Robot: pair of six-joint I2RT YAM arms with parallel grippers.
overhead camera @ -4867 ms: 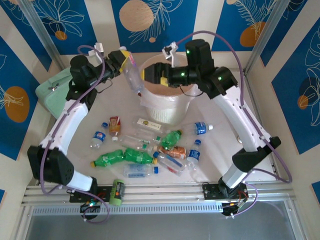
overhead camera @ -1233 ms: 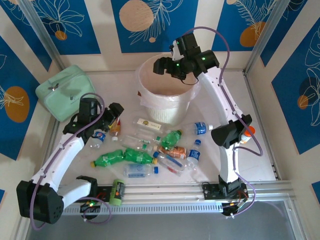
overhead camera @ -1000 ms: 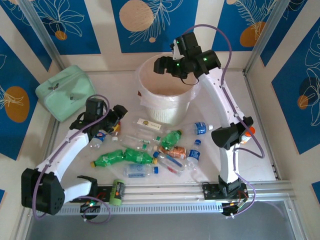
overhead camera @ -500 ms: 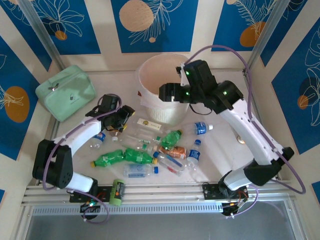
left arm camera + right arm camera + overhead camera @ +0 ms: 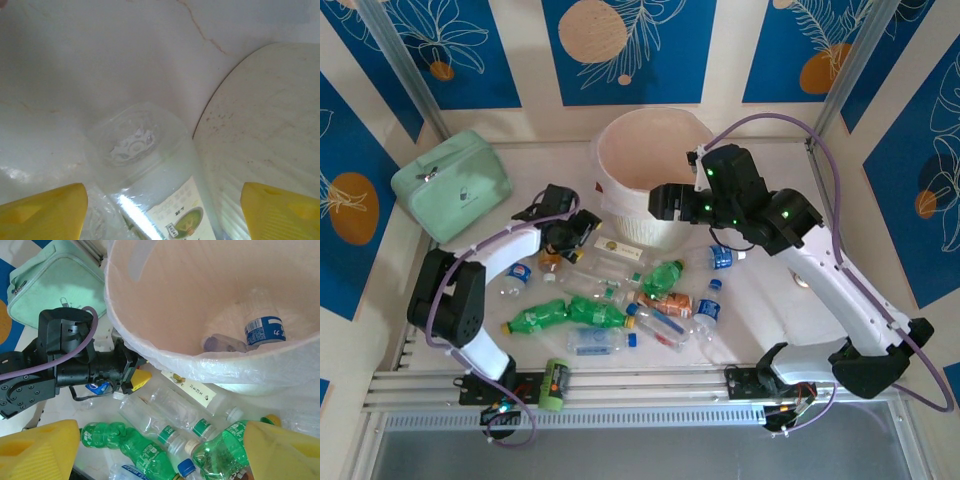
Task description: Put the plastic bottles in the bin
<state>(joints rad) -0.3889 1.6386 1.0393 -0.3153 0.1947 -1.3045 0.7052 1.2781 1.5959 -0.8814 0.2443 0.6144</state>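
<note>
left end effector [image 5: 160, 200] spread wide around clear bottle [image 5: 142, 160] (white label [image 5: 182, 217], print unreadable) | right end effector [image 5: 160, 445] spread wide, empty

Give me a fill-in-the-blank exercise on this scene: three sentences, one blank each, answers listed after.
1. The labelled bottle lying inside the bin carries a ___ label.
2. The zip case on the table left of the bin is mint-___ in colour.
3. The left claw is ___, not shut, with the base of a clear bottle between its fingers.

Missing words: blue; green; open
</note>
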